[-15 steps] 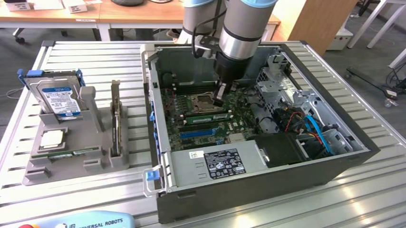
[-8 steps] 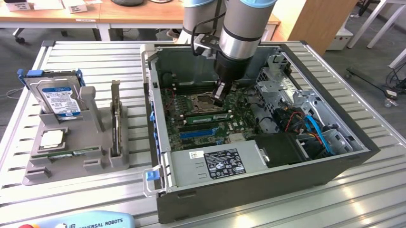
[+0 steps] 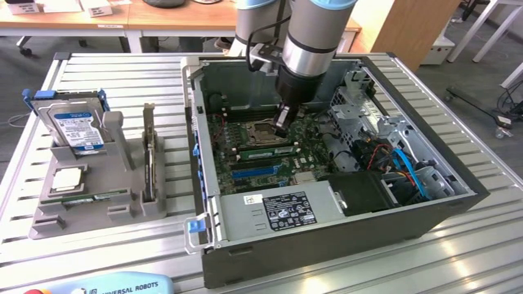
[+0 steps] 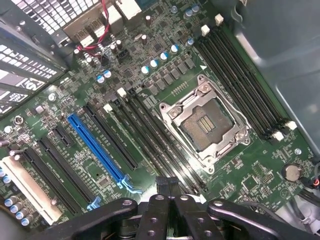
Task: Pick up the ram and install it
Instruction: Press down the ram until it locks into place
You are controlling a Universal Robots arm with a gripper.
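A green ram stick (image 3: 263, 149) sits in a slot on the motherboard (image 3: 307, 131), just below the CPU socket (image 3: 259, 131) in the exterior view. My gripper (image 3: 283, 130) hangs inside the open computer case (image 3: 327, 239), right above that stick's end on the exterior view's right. In the wrist view the black fingertips (image 4: 162, 183) are pressed together with nothing between them, over the end of the memory slots (image 4: 150, 135) beside the CPU socket (image 4: 207, 122). A second ram stick (image 3: 90, 199) lies in the grey holder (image 3: 49, 223).
The grey holder at the exterior view's left also carries a hard drive (image 3: 75, 125), a square silver processor (image 3: 67, 178) and an upright dark expansion card (image 3: 149, 159). The case walls, power supply (image 3: 282, 211) and drive cage (image 3: 359, 110) hem in the arm. A blue card slot (image 4: 97, 147) lies beside the memory slots.
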